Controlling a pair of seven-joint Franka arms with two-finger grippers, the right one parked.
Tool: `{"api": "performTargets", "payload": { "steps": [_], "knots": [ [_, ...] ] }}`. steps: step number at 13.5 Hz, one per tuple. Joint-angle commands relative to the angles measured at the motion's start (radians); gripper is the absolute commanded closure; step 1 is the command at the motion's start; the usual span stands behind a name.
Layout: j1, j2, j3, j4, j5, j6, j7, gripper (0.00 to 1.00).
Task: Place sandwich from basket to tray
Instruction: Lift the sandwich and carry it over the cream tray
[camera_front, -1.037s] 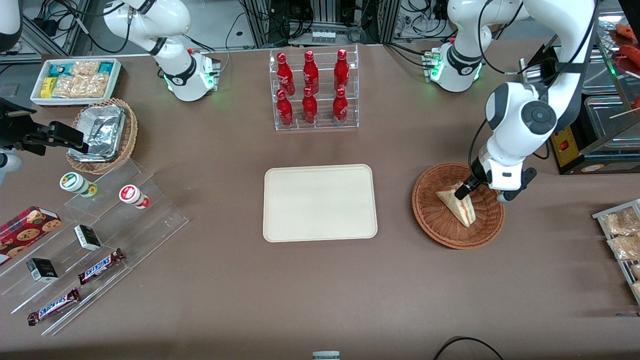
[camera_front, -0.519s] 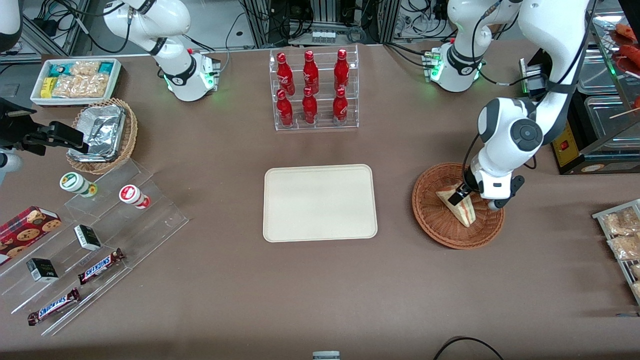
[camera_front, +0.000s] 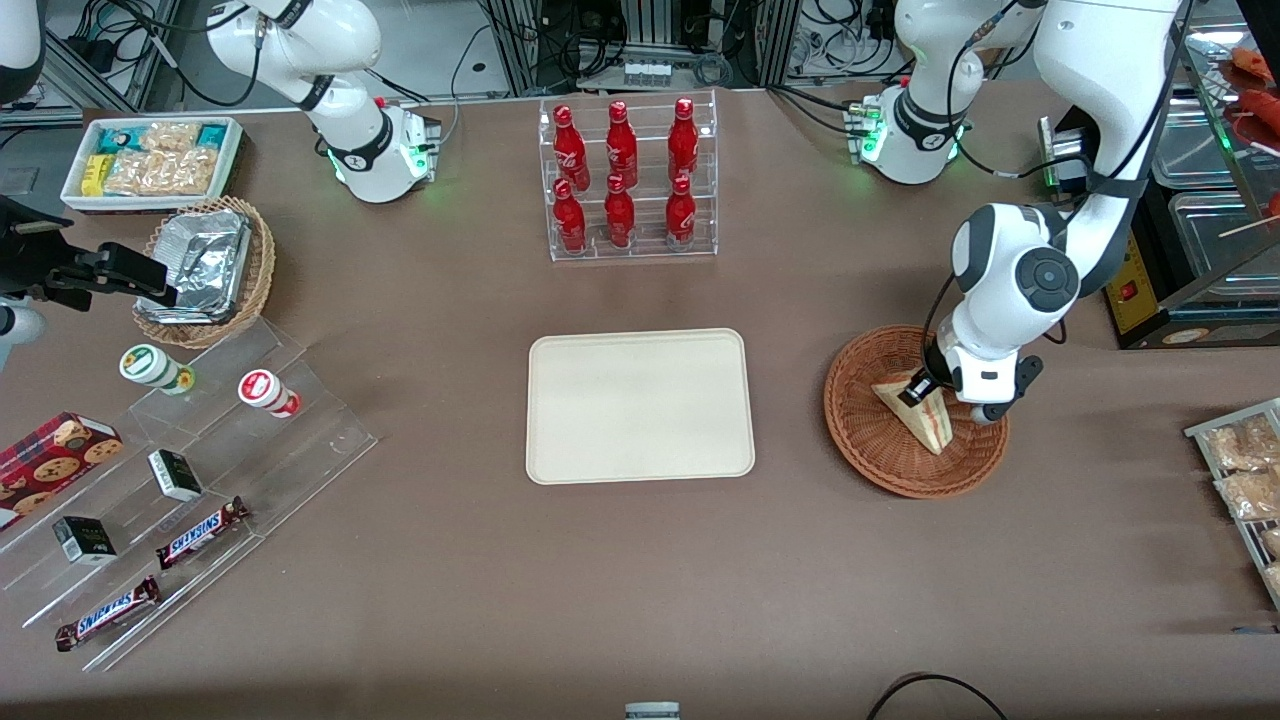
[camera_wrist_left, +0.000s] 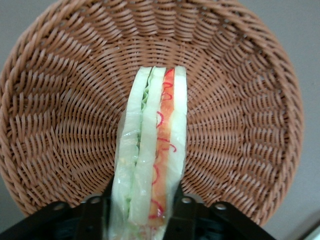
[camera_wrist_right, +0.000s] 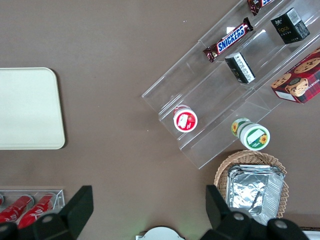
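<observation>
The sandwich (camera_front: 925, 418), a pale wedge with red and green filling, stands on edge in the reddish-brown wicker basket (camera_front: 880, 462) toward the working arm's end of the table. My left gripper (camera_front: 920, 390) is lowered into the basket. Its black fingers (camera_wrist_left: 184, 210) press both flat sides of the wrapped sandwich (camera_wrist_left: 152, 150), so it is shut on it. The sandwich still rests on the basket's weave (camera_wrist_left: 65, 125). The cream tray (camera_front: 640, 405) lies beside the basket at the table's middle and holds nothing. It also shows in the right wrist view (camera_wrist_right: 25, 110).
A clear rack of red bottles (camera_front: 632, 180) stands farther from the camera than the tray. A foil-lined basket (camera_front: 205, 265), a white snack bin (camera_front: 150, 160) and acrylic steps with snacks (camera_front: 200, 480) sit toward the parked arm's end. A rack of packets (camera_front: 1245, 470) is beside the basket.
The left arm has come down and moved slightly toward the tray, bringing the gripper lower around the sandwich. The sandwich has stayed in the basket.
</observation>
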Motion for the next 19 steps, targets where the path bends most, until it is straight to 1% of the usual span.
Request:
{"api": "performTargets", "payload": {
  "steps": [1, 3, 4, 7, 9, 12, 14, 15, 17, 19],
  "knots": [
    [-0.006, -0.067, 0.002, 0.082, 0.001, -0.184, 0.022, 1.0],
    [-0.007, -0.064, -0.004, 0.185, 0.003, -0.338, 0.098, 1.0],
    [-0.007, -0.061, -0.021, 0.217, 0.003, -0.378, 0.127, 1.0],
    [-0.014, -0.026, -0.123, 0.291, 0.013, -0.386, 0.135, 1.0],
    [-0.085, 0.021, -0.144, 0.343, 0.073, -0.386, 0.131, 1.0],
    [-0.21, 0.129, -0.142, 0.478, 0.081, -0.41, 0.114, 1.0],
    [-0.288, 0.241, -0.141, 0.623, 0.086, -0.476, 0.062, 1.0],
    [-0.334, 0.3, -0.141, 0.7, 0.114, -0.505, 0.021, 1.0],
    [-0.4, 0.386, -0.142, 0.797, 0.165, -0.522, -0.062, 1.0],
    [-0.463, 0.468, -0.141, 0.874, 0.173, -0.519, -0.087, 1.0]
  ]
}}
